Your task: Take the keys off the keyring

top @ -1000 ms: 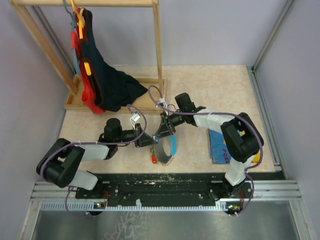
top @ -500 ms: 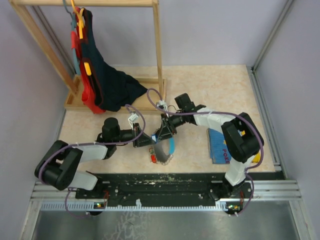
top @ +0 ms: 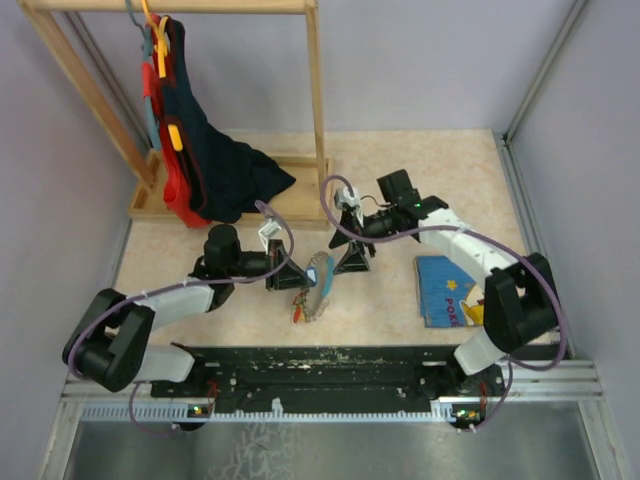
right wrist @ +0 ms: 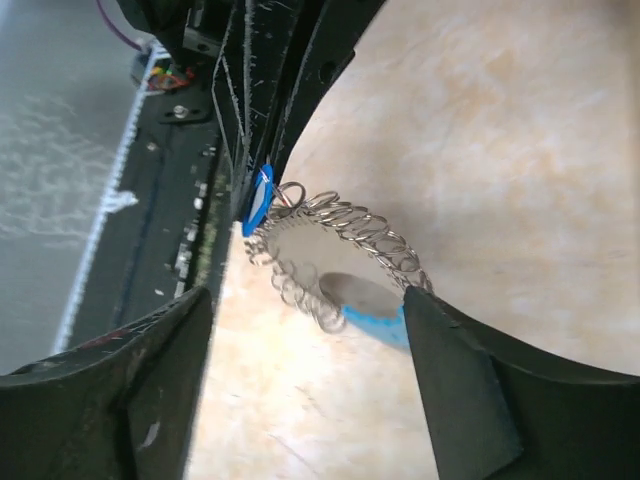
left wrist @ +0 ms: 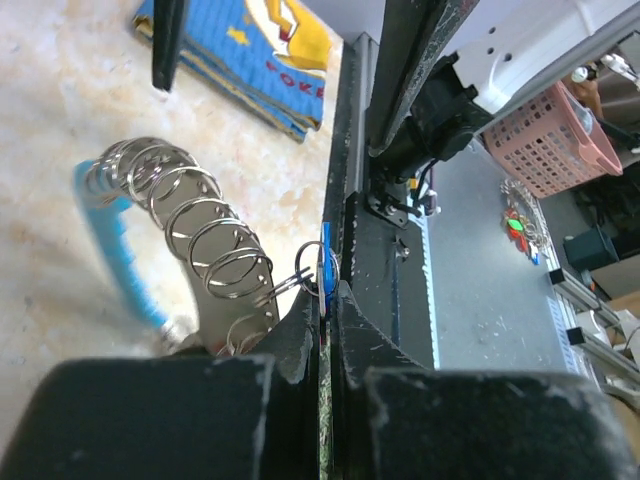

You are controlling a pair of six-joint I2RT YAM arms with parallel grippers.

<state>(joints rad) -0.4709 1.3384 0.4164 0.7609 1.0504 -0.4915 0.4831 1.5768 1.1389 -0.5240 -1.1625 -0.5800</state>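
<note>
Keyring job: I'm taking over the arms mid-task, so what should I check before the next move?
1. Left gripper shut on the blue key: ok.
2. Right gripper open and off the keyring: ok.
3. Blue key freed from the keyring: not ok, a ring threads its head.
4. Keyring in front of the open right gripper: ok.
5. Keyring lifted clear of the table: cannot tell.
6. Folded cloth apart from both grippers: ok.
</note>
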